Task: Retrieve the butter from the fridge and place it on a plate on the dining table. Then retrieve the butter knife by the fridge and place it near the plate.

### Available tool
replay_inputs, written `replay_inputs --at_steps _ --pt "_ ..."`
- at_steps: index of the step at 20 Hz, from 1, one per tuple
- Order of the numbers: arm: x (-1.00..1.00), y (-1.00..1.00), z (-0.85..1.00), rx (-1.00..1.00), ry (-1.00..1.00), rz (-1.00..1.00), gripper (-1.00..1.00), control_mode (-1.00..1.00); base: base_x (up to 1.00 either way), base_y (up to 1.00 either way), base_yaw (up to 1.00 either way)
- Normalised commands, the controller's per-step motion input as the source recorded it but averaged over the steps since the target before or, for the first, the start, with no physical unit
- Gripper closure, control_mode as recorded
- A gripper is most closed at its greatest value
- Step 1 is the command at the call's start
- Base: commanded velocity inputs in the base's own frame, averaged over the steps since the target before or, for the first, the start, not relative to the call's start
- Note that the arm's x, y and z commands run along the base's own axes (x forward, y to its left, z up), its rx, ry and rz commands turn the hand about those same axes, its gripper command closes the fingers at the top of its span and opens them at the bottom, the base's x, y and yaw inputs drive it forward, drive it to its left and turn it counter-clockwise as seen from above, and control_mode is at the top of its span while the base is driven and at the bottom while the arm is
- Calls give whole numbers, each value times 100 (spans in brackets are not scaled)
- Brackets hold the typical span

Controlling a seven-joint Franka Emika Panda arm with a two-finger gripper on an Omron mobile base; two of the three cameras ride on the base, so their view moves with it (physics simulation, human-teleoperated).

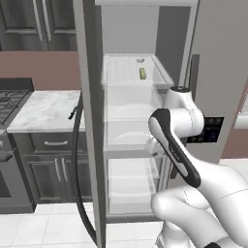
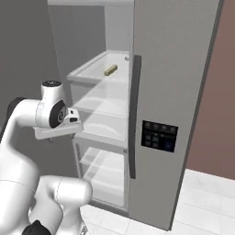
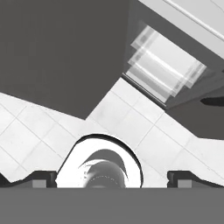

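The fridge [image 1: 218,72] stands with its left door swung open, showing white inner shelves. The butter [image 1: 142,73], a small pale yellow-green stick, lies on the top shelf and appears again in the right base view [image 2: 110,69]. My arm is folded in front of the fridge [image 2: 174,69], the hand [image 2: 59,130] hanging at middle-shelf height, well below the butter. In the hand view my gripper [image 3: 113,178] is open, points down at the floor and holds nothing. A small dark thing, probably the butter knife [image 1: 72,114], lies at the counter's edge by the fridge. The plate and dining table are out of view.
The open fridge door [image 1: 89,121] stands edge-on between the shelves and a marble kitchen counter [image 1: 46,109] over dark drawers. A stove [image 1: 9,101] sits at the far left. The black dispenser panel [image 2: 158,136] is on the shut right door. White floor tiles [image 3: 131,118] lie below.
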Motion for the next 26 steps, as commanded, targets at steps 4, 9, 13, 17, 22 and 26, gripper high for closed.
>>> replay_inputs --at_steps 4,9,13,17,22,26 --pt "0 0 0 0 0 0 -100 100 57 10 -8" --pt "0 0 0 0 0 0 -100 100 55 -10 -2" --pt "0 0 0 0 0 0 -100 100 62 7 -4" --pt "0 0 0 0 0 0 -100 100 60 21 -4" --pt "0 0 0 0 0 0 -100 100 50 19 -1" --pt "0 0 0 0 0 0 -100 100 38 25 -3"
